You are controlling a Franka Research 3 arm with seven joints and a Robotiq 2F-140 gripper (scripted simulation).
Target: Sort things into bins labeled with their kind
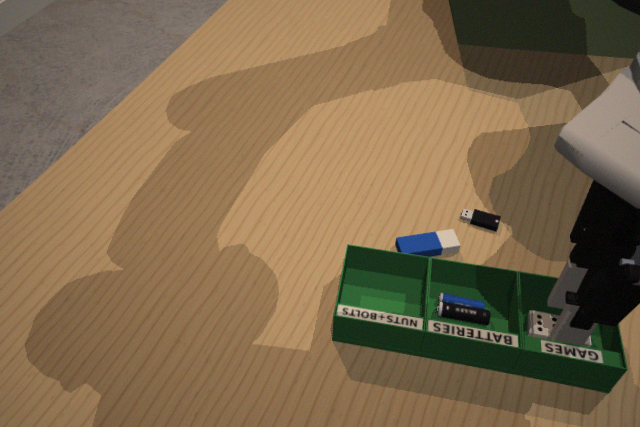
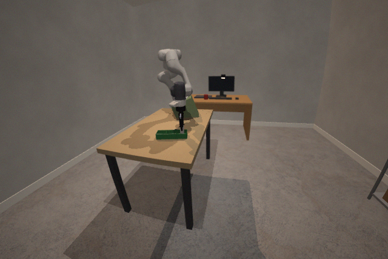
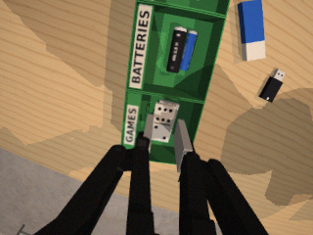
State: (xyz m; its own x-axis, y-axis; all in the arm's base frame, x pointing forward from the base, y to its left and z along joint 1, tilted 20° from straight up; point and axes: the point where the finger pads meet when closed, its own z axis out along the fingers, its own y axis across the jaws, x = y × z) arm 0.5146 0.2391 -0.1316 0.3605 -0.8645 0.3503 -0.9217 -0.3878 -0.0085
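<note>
The green bin tray (image 1: 473, 355) (image 2: 171, 136) (image 3: 209, 69) has three compartments, labelled NUTS+BOLTS, BATTERIES and GAMES. My gripper (image 1: 560, 320) (image 2: 182, 131) (image 3: 163, 126) points down into GAMES, its fingers slightly open. A white domino (image 1: 539, 323) (image 3: 162, 131) lies between them, with a gap to one finger in the wrist view. More white domino surface shows at its far end; how the pieces overlap is unclear. A black battery (image 1: 467, 312) (image 3: 175, 51) and a blue battery (image 1: 470, 300) (image 3: 189, 51) lie side by side in BATTERIES. NUTS+BOLTS is empty.
A blue and white eraser (image 1: 421, 243) (image 3: 251, 24) lies on the table close beside the tray's long wall. A black USB stick (image 1: 484, 219) (image 3: 270, 89) lies a little farther out. A large dark green block (image 1: 516, 3) (image 2: 191, 110) stands toward the arm's base.
</note>
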